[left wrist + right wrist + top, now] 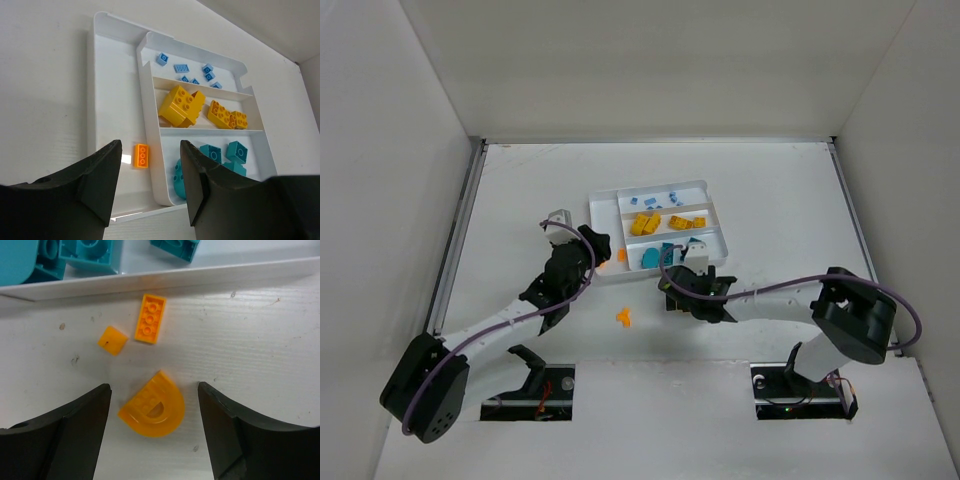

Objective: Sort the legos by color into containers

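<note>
The white tray [603, 203] holds light blue legos [181, 68] in its far section, yellow ones [181, 104] in the middle and teal ones [236, 151] in the near section. Two orange pieces lie in the narrow side section. My left gripper [150, 147] [598, 250] hangs open and empty over that section's near end. Beside the tray's near wall [165, 277], an orange half-round piece [155, 407], an orange plate [151, 318] and a small orange square [112, 340] lie on the table. My right gripper [154, 387] [675, 290] is open, its fingers either side of the half-round piece without touching it.
Another orange piece [623, 318] lies on the white table between the two arms. White walls enclose the table at the left, back and right. A metal rail [460, 230] runs along the left edge.
</note>
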`<state>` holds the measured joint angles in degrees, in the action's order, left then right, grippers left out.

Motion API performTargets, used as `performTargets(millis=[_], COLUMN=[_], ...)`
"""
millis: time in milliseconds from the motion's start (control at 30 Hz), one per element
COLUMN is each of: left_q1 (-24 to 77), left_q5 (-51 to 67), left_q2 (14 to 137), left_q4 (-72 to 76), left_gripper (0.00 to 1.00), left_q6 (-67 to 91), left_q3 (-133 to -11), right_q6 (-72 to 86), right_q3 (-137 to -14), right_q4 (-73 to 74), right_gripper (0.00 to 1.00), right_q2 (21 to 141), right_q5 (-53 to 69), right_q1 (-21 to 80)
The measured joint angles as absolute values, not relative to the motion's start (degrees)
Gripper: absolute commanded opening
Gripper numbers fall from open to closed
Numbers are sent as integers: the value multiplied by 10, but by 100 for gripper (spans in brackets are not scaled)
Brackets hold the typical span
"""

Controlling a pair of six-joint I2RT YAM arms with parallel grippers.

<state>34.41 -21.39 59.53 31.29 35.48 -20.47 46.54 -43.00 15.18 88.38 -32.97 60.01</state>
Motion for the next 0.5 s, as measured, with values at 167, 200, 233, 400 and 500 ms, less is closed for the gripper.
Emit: performTargets(millis=[167, 200, 233, 400, 500], left_q1=[344, 344, 344, 344, 344], left_q5=[-214, -213, -212, -212, -211], left_q2=[601, 602, 602, 602, 602], left_q4=[313, 313, 312, 313, 313], left_gripper=[48, 48, 48, 48, 48], left_q6=[355, 355, 355, 355, 355], left_q3=[-205, -205, -205, -205, -205], right_q6=[463, 462, 459, 448, 437], right_q3=[-430, -430, -430, -430, -430], right_q4=[159, 160, 161, 164, 164], right_gripper=[76, 76, 76, 76, 69], right_q2=[875, 875, 875, 875, 877], right_q5=[-325, -322, -320, -312, -310], right_q1=[623, 625, 627, 627, 625])
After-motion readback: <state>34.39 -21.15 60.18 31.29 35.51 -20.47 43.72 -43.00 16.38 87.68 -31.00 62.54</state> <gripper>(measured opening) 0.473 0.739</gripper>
